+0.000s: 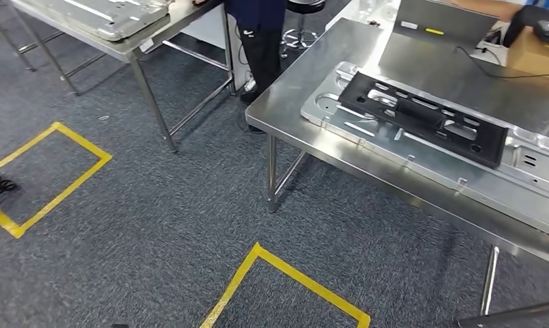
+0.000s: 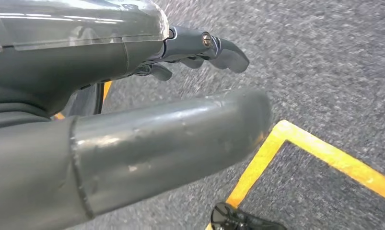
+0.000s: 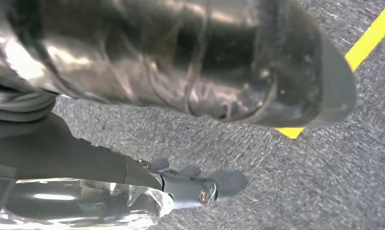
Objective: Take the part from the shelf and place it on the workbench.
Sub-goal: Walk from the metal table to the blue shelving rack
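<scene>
Grey carpet (image 2: 324, 57) below, left hand (image 2: 133, 96) fingers (image 2: 224, 50) spread, empty, right hand (image 3: 180, 120) seemingly likewise

A person (image 1: 261, 41) stands between two steel tables, cut off above the legs by the head view's top edge. The workbench (image 1: 326, 82) runs out of frame to the right, taking with it one end of the silver plate (image 1: 531, 184) on which the black part (image 1: 422, 116) lies. A cardboard box (image 1: 534, 51) is clipped at the corner. In the wrist views, the carpet (image 2: 324, 57) blurs. The left hand (image 2: 147, 115) hides much of the floor; the right hand (image 3: 180, 81) looms close and glossy, but its fingers (image 3: 200, 184) can be made out clearly.
</scene>
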`<action>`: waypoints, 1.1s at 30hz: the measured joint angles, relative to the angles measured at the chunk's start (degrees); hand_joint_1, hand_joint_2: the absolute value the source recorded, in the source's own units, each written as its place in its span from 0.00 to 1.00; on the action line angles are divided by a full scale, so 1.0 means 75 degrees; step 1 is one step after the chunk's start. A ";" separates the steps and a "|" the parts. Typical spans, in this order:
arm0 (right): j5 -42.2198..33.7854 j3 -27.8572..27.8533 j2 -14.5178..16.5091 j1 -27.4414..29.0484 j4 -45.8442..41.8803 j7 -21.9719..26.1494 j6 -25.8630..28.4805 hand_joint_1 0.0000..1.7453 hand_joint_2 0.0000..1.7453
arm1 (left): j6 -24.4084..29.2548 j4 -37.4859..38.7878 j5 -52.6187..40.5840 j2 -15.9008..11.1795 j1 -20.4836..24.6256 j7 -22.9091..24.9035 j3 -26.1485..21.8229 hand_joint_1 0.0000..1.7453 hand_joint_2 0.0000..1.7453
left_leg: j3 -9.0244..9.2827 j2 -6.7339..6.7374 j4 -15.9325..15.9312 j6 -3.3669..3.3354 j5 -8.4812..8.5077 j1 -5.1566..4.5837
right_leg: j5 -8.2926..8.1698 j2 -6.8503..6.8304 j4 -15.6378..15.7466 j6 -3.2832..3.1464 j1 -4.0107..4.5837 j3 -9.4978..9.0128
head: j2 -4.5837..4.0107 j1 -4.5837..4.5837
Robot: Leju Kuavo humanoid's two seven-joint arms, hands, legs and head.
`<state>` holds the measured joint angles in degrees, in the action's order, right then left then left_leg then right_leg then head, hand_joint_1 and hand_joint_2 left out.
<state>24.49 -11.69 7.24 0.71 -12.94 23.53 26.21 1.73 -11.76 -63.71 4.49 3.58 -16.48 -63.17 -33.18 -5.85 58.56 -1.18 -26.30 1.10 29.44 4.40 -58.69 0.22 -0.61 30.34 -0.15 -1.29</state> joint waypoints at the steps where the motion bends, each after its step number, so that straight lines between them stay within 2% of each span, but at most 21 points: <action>1: 0.0001 -0.0010 -0.0001 -0.0009 0.0023 -0.0018 -0.0011 0.00 0.00 | 0.0000 0.0000 -0.0002 0.0001 -0.0005 0.0000 -0.0001 0.00 0.00 | -0.0028 -0.0086 -0.0013 0.0064 0.0028 0.0012 | -0.0013 -0.0056 0.0033 -0.0017 0.0014 0.0001 | 0.0000 0.0000; 2: 0.0001 -0.0020 0.0000 -0.0020 0.0038 -0.0063 -0.0032 0.00 0.00 | 0.0000 0.0000 -0.0004 0.0001 -0.0021 0.0000 -0.0002 0.00 0.00 | -0.0050 -0.0130 -0.0024 0.0117 0.0045 0.0027 | -0.0039 -0.0144 0.0061 -0.0054 0.0001 -0.0004 | 0.0000 0.0000; 4: 0.0001 -0.0044 0.0001 -0.0038 0.0067 -0.0267 -0.0118 0.00 0.00 | 0.0001 0.0000 -0.0007 0.0001 -0.0042 -0.0001 -0.0005 0.00 0.00 | -0.0168 0.0103 0.0186 0.0181 -0.0113 0.0020 | -0.0107 -0.0331 0.0160 -0.0156 -0.0030 -0.0028 | 0.0000 0.0006; 6: 0.0004 -0.0076 0.0002 -0.0043 0.0120 -0.0657 -0.0281 0.00 0.00 | 0.0002 0.0000 -0.0020 -0.0003 -0.0013 -0.0003 -0.0007 0.00 0.00 | -0.0525 0.0530 0.0970 0.0219 -0.0589 0.0014 | -0.0141 -0.0550 0.0210 -0.0220 -0.0022 -0.0028 | 0.0000 0.0017; 8: 0.0009 -0.0108 0.0002 -0.0037 0.0196 -0.1198 -0.0522 0.00 0.00 | 0.0003 0.0000 -0.0047 -0.0006 0.0014 -0.0002 -0.0008 0.00 0.00 | -0.0912 0.0704 0.1877 0.0266 -0.0991 0.0016 | -0.0138 -0.0783 0.0199 -0.0235 0.0008 -0.0009 | 0.0000 0.0023; 9: 0.0017 -0.0119 0.0004 -0.0035 0.0231 -0.1495 -0.0669 0.00 0.00 | 0.0004 0.0000 -0.0065 -0.0007 0.0008 -0.0001 -0.0009 0.00 0.00 | -0.0955 0.0733 0.2043 0.0279 -0.1006 0.0016 | -0.0133 -0.0896 0.0190 -0.0239 0.0020 -0.0002 | 0.0000 0.0023; 10: 0.0028 -0.0126 0.0006 -0.0038 0.0259 -0.1788 -0.0825 0.00 0.00 | 0.0004 0.0000 -0.0081 -0.0010 -0.0004 -0.0001 -0.0009 0.00 0.00 | -0.0846 0.0760 0.1908 0.0279 -0.0881 0.0016 | -0.0127 -0.0994 0.0179 -0.0237 0.0028 0.0001 | 0.0000 0.0023; 11: 0.0039 -0.0130 0.0011 -0.0043 0.0279 -0.2066 -0.0987 0.00 0.00 | 0.0006 0.0000 -0.0099 -0.0014 -0.0013 0.0000 -0.0010 0.00 0.00 | -0.0590 0.0822 0.1487 0.0265 -0.0653 0.0013 | -0.0116 -0.1086 0.0167 -0.0229 0.0034 -0.0001 | 0.0000 0.0023; 13: 0.0037 -0.0138 0.0028 -0.0056 0.0305 -0.2591 -0.1341 0.00 0.00 | 0.0010 0.0000 -0.0143 -0.0020 0.0009 -0.0001 -0.0011 0.00 0.00 | 0.0005 0.1124 0.0428 0.0200 -0.0307 -0.0032 | -0.0081 -0.1250 0.0129 -0.0185 0.0065 -0.0013 | 0.0000 0.0022; 15: 0.0003 -0.0152 0.0049 -0.0081 0.0329 -0.3135 -0.1718 0.00 0.00 | 0.0012 0.0000 -0.0186 -0.0020 0.0045 -0.0004 -0.0011 0.00 0.00 | 0.0245 0.1298 -0.0066 0.0112 -0.0236 -0.0096 | -0.0057 -0.1389 0.0100 -0.0121 0.0106 -0.0024 | 0.0000 0.0019; 17: -0.0042 -0.0168 0.0074 -0.0114 0.0349 -0.3683 -0.2061 0.00 0.00 | 0.0011 0.0000 -0.0225 -0.0018 0.0041 -0.0004 -0.0011 0.00 0.00 | 0.0222 0.1162 -0.0100 0.0029 -0.0211 -0.0107 | -0.0047 -0.1511 0.0100 -0.0059 0.0123 -0.0044 | 0.0000 0.0018; 19: -0.0095 -0.0187 0.0089 -0.0128 0.0355 -0.4076 -0.2313 0.00 0.00 | 0.0007 0.0000 -0.0262 -0.0014 0.0031 -0.0001 -0.0011 0.00 0.00 | 0.0215 0.1014 -0.0147 -0.0060 -0.0153 -0.0072 | 0.0118 -0.1303 -0.0062 0.0021 0.0090 -0.0007 | 0.0000 0.0016; 22: -0.0158 -0.0260 0.0095 -0.0115 0.0368 -0.4326 -0.2503 0.00 0.00 | 0.0004 0.0000 -0.0291 -0.0009 0.0076 0.0003 -0.0011 0.00 0.00 | 0.0157 0.0782 -0.0167 -0.0173 -0.0073 -0.0049 | 0.0883 -0.0714 -0.1325 0.0100 0.0032 0.0542 | 0.0000 0.0009; 23: -0.0168 -0.0284 0.0095 -0.0106 0.0375 -0.4358 -0.2535 0.00 0.00 | 0.0004 0.0000 -0.0298 -0.0009 0.0085 0.0005 -0.0011 0.00 0.00 | 0.0136 0.0691 -0.0162 -0.0186 -0.0060 -0.0051 | 0.1063 -0.0652 -0.1793 0.0109 0.0027 0.0758 | 0.0000 0.0009; 24: -0.0173 -0.0301 0.0095 -0.0099 0.0381 -0.4374 -0.2566 0.00 0.00 | 0.0002 0.0000 -0.0305 -0.0009 0.0083 0.0010 -0.0011 0.00 0.00 | 0.0124 0.0595 -0.0152 -0.0191 -0.0053 -0.0053 | 0.1088 -0.0628 -0.2044 0.0111 0.0026 0.0878 | 0.0000 0.0010; 25: -0.0176 -0.0313 0.0095 -0.0093 0.0385 -0.4382 -0.2605 0.00 0.00 | 0.0000 0.0000 -0.0311 -0.0009 0.0076 0.0015 -0.0011 0.00 0.00 | 0.0120 0.0492 -0.0141 -0.0189 -0.0050 -0.0054 | 0.0957 -0.0611 -0.2014 0.0105 0.0024 0.0869 | 0.0000 0.0009; 26: -0.0178 -0.0323 0.0094 -0.0091 0.0387 -0.4382 -0.2656 0.00 0.00 | -0.0005 0.0000 -0.0314 -0.0009 0.0072 0.0021 -0.0011 0.00 0.00 | 0.0123 0.0389 -0.0127 -0.0182 -0.0049 -0.0054 | 0.0695 -0.0572 -0.1680 0.0087 0.0020 0.0718 | 0.0000 0.0009; 27: -0.0178 -0.0332 0.0092 -0.0092 0.0388 -0.4378 -0.2713 0.00 0.00 | -0.0011 0.0000 -0.0318 -0.0008 0.0073 0.0027 -0.0011 0.00 0.00 | 0.0124 0.0286 -0.0111 -0.0173 -0.0049 -0.0052 | 0.0384 -0.0455 -0.1145 0.0055 0.0016 0.0478 | 0.0000 0.0009; 29: -0.0169 -0.0351 0.0079 -0.0092 0.0391 -0.4363 -0.2791 0.00 0.00 | -0.0020 0.0000 -0.0326 0.0008 0.0096 0.0037 -0.0011 0.00 0.00 | 0.0089 0.0101 -0.0068 -0.0110 -0.0043 -0.0062 | 0.0014 -0.0110 -0.0240 -0.0011 0.0006 0.0089 | 0.0000 0.0010; 31: -0.0143 -0.0364 0.0069 -0.0107 0.0394 -0.4329 -0.2819 0.00 0.00 | -0.0013 0.0000 -0.0327 0.0023 0.0103 0.0046 -0.0011 0.00 0.00 | 0.0024 -0.0062 -0.0060 -0.0002 -0.0010 -0.0047 | -0.0014 0.0024 0.0015 -0.0044 0.0021 0.0002 | 0.0000 0.0012; 33: -0.0115 -0.0369 0.0072 -0.0133 0.0395 -0.4301 -0.2826 0.00 0.00 | 0.0004 0.0000 -0.0327 0.0028 0.0075 0.0060 -0.0011 0.00 0.00 | -0.0028 -0.0135 -0.0071 0.0101 0.0016 -0.0033 | -0.0064 -0.0157 0.0095 -0.0106 0.0010 -0.0023 | 0.0000 0.0012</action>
<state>23.63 -14.46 7.78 -0.29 -9.98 -8.72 5.02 1.75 -11.76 -66.16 4.69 4.13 -16.03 -63.25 -33.39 -6.87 58.03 -0.42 -26.18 0.85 28.96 3.22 -57.97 -0.58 -0.54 30.17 -0.15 -1.20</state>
